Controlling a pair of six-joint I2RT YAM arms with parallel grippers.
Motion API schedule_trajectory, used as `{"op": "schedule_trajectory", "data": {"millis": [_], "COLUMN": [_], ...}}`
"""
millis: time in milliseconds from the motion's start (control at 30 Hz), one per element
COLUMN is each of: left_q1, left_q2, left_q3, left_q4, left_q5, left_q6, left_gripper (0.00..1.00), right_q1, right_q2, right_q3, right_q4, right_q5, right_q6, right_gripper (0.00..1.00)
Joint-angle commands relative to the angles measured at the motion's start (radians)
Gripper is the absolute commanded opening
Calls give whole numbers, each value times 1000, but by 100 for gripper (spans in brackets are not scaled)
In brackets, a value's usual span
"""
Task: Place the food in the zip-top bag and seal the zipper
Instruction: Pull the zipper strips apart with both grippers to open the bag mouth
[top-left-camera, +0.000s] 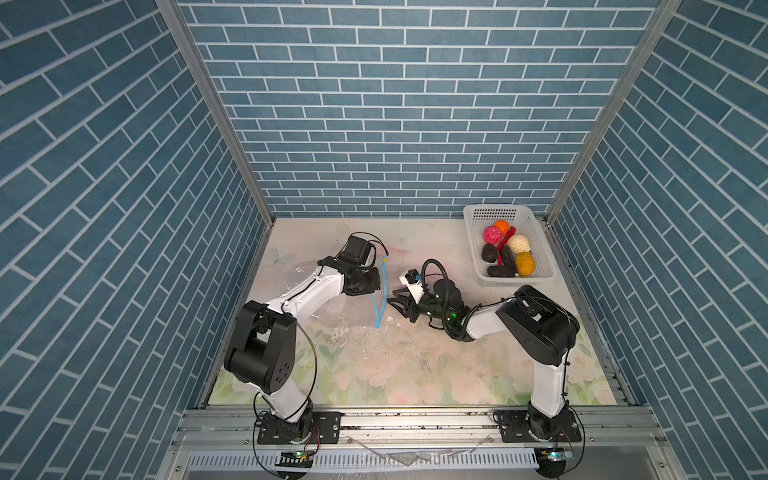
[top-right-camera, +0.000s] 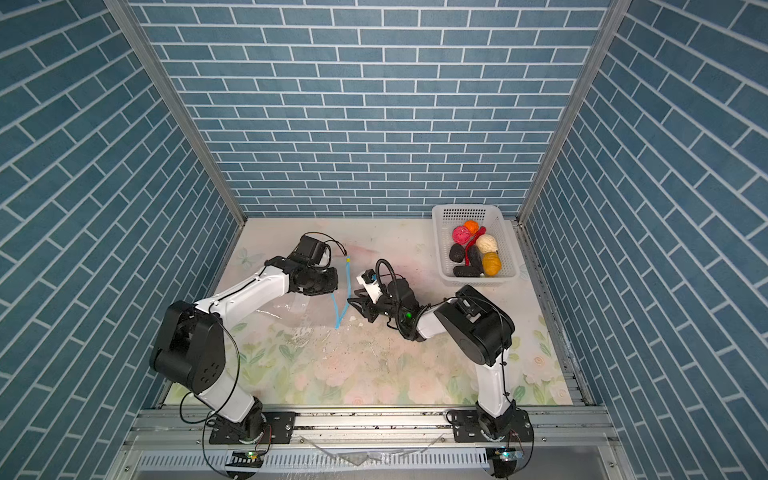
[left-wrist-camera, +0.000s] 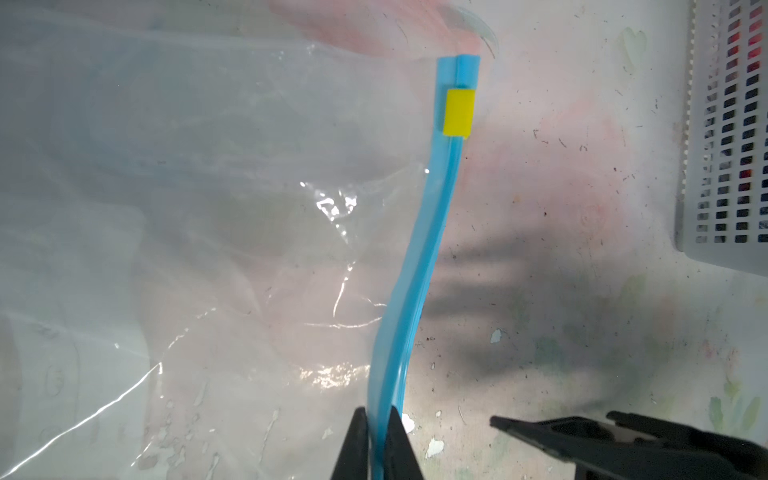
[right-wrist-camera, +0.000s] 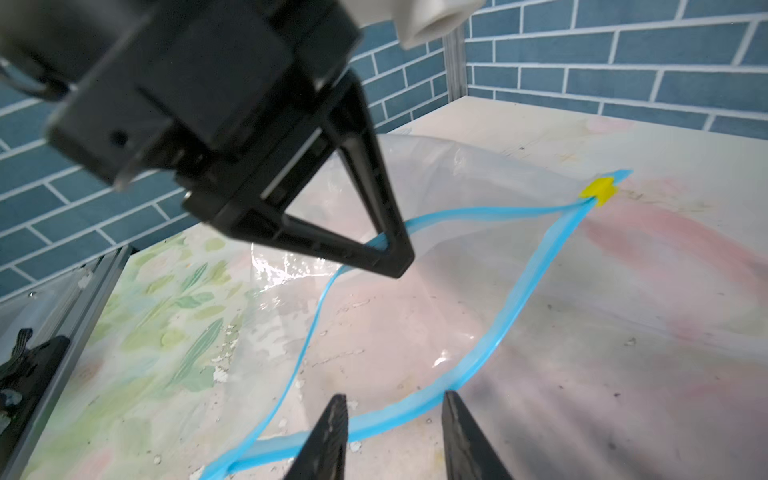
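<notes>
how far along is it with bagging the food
Done: the zip-top bag has its mouth parted, with the slider at one end of the zipper. In hand: the left gripper is shut on one zipper lip, raising it; the right gripper is open at the other lip. Left: all the food sits in the basket, nothing is bagged, and the zipper is unsealed.

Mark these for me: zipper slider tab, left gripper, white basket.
slider tab (left-wrist-camera: 458, 112): left wrist view, middle of its yellow face.
left gripper (left-wrist-camera: 377, 422): left wrist view, midway between its tips, which are closed on the zipper (left-wrist-camera: 419, 270).
basket (top-left-camera: 519, 281): a top view, rim of its near wall.
</notes>
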Motion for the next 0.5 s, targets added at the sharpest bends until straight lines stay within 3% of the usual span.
{"op": "schedule_trajectory", "data": {"millis": [0,467], "left_q1": [-5,-27], "left_q2": [-16,-81], "left_q3": [29,49], "left_q4": [-27,-52], "left_q5": [31,55], "left_q6": [-7,-27], "left_gripper": [9,9], "right_q1": [-19,-29], "right_q2": [-13,74], "right_q3": [73,286], "right_q4": [-128,-391], "right_q5": [-2,16], "right_q6": [59,75], "right_gripper": [39,54]}}
